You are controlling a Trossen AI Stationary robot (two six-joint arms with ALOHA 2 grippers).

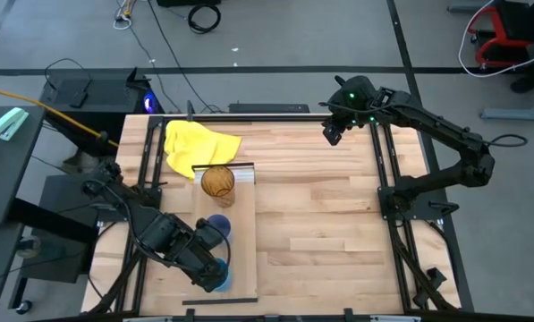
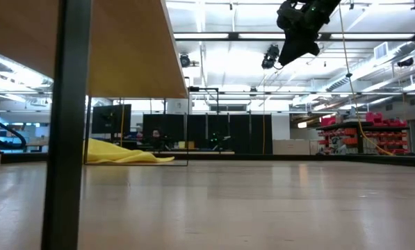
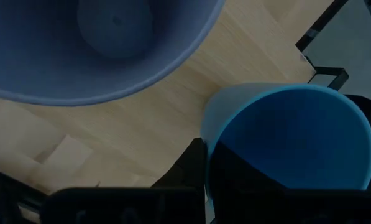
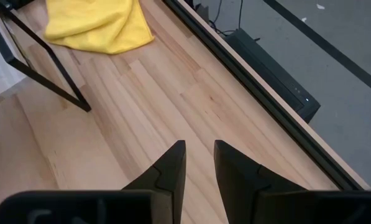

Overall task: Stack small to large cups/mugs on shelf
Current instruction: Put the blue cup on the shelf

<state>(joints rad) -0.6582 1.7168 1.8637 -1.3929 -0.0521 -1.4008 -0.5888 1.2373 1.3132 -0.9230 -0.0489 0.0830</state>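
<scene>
Three cups, one shelf, one cloth, two arms.

Amber-brown cup (image 1: 218, 183): one, standing on the shelf (image 1: 241, 259) at its far end, just beside the ridged white strip (image 1: 235, 173). It is apart from both grippers.

Lavender-blue cup (image 1: 219, 224): one, on the same shelf nearer the front, between the amber cup and the bright blue one. In the left wrist view its open mouth (image 3: 104, 46) faces the camera and nothing is inside it.

Bright blue cup (image 1: 219, 273): one, at the front part of the shelf, just beside the lavender-blue cup. The left gripper (image 1: 208, 259) is on it. The left wrist view shows the dark fingers (image 3: 191, 168) clenched over the cup's rim (image 3: 284, 134), one finger outside the wall and one inside, so it is grasping the bright blue cup. Whether the cup is lifted or touching the board I cannot tell.

None of the three cups is nested in another.

Right gripper (image 1: 332, 132): one, waiting over the table's far edge, well apart from all cups. Its two fingers (image 4: 166, 171) stand a little apart with bare tabletop (image 4: 141, 118) showing between them, holding nothing.

Yellow cloth (image 1: 198, 146): one, crumpled near the far left of the table, beside the shelf's far end.
</scene>
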